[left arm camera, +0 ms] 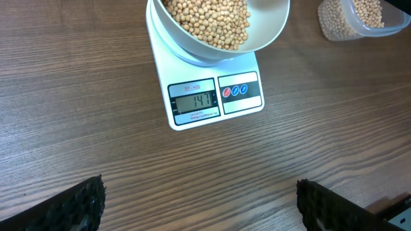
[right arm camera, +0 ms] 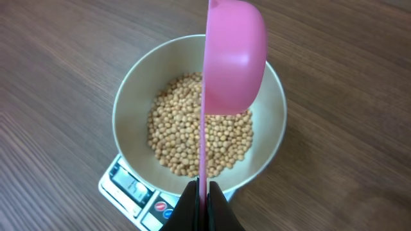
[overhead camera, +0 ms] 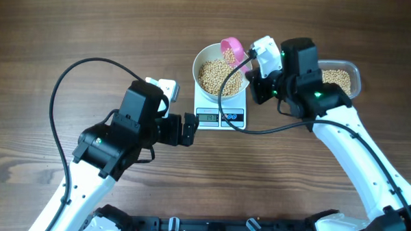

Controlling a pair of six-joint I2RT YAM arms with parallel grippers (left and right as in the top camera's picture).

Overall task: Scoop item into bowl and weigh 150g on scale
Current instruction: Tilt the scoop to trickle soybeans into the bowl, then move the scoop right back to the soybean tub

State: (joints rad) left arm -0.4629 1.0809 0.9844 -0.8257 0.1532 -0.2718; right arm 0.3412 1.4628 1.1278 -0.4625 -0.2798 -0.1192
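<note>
The white bowl [overhead camera: 202, 60] stands on the scale [overhead camera: 220, 117], partly filled with the beige beans [overhead camera: 214, 77]. The scale's display [left arm camera: 196, 101] reads 147. My right gripper [overhead camera: 251, 68] is shut on the handle of a pink scoop [overhead camera: 232, 49], which is turned on its side above the bowl's far rim. In the right wrist view the scoop [right arm camera: 234, 58] shows its back above the beans [right arm camera: 180, 135], with the gripper [right arm camera: 204, 200] clamped on its thin handle. My left gripper [overhead camera: 189, 131] stands open over bare table just left of the scale's front; its fingers [left arm camera: 77, 206] are wide apart with nothing between them.
A clear plastic tub [overhead camera: 344, 78] holding more beans stands to the right of the scale, behind my right arm. It shows at the top right of the left wrist view as the tub [left arm camera: 359, 19]. A black cable loops from the right arm past the scale's front.
</note>
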